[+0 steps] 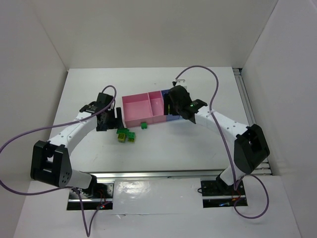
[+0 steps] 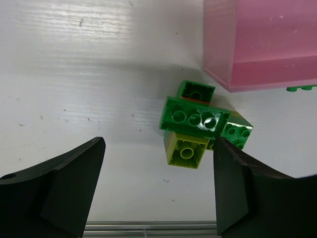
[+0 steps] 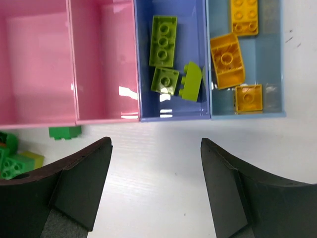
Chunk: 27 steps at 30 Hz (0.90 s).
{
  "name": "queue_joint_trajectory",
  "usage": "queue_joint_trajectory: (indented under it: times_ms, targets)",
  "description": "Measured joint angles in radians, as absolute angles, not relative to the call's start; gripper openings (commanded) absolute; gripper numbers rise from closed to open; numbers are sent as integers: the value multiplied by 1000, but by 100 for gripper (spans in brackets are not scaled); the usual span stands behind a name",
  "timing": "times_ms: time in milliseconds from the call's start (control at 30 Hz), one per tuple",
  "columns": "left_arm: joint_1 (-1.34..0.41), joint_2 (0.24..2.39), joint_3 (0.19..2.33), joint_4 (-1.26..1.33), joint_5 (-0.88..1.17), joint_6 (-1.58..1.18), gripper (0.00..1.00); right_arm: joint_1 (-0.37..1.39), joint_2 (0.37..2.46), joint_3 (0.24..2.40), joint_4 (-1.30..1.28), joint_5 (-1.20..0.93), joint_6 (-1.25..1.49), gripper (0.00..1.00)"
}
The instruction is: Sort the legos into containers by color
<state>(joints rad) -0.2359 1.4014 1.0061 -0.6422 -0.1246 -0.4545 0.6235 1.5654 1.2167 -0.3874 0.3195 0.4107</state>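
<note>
A cluster of legos lies on the white table in front of the containers: a long dark green brick (image 2: 194, 119), a lime brick (image 2: 185, 150) under it, and a small green one (image 2: 237, 132). My left gripper (image 2: 158, 188) hangs open just short of this cluster (image 1: 126, 135), holding nothing. One small green lego (image 3: 65, 132) lies alone by the pink bins. Three lime legos (image 3: 163, 40) lie in the darker blue bin (image 3: 171, 117). Three orange legos (image 3: 227, 59) lie in the light blue bin (image 3: 247, 114). My right gripper (image 3: 156, 183) is open over bare table before the bins.
The wide pink bin (image 3: 34, 64) and the narrow pink bin (image 3: 101, 59) hold nothing. The wide pink bin's corner (image 2: 233, 84) stands close to the cluster. White walls enclose the table, and a metal rail (image 1: 158, 174) runs along its near edge.
</note>
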Motion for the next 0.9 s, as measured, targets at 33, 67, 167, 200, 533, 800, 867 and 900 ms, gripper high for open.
queue_joint_trajectory:
  times_ms: [33,67,167,200,533,800,867,900]
  targets:
    - [-236,1400,999,-639,-112,-459,88,630,1567,1208,-389,316,411,80]
    - [-238,1399,990,-633,-99,-473,88,634,1568,1200,-392,313,414,80]
    - [-260,1395,968,-620,-83,-497,88,637,1569,1198,-390,311,418,80]
    - [-274,1394,964,-619,-81,-502,88,640,1570,1199,-390,311,418,80]
    - [-363,1394,960,-613,-110,-528,84,730,1658,1212,-366,266,424,77]
    - [-384,1395,942,-621,-136,-537,72,772,1699,1213,-361,228,445,78]
    - [-387,1398,942,-621,-138,-553,69,772,1699,1213,-361,228,448,78]
    - [-389,1400,942,-622,-138,-558,67,772,1699,1213,-360,229,448,78]
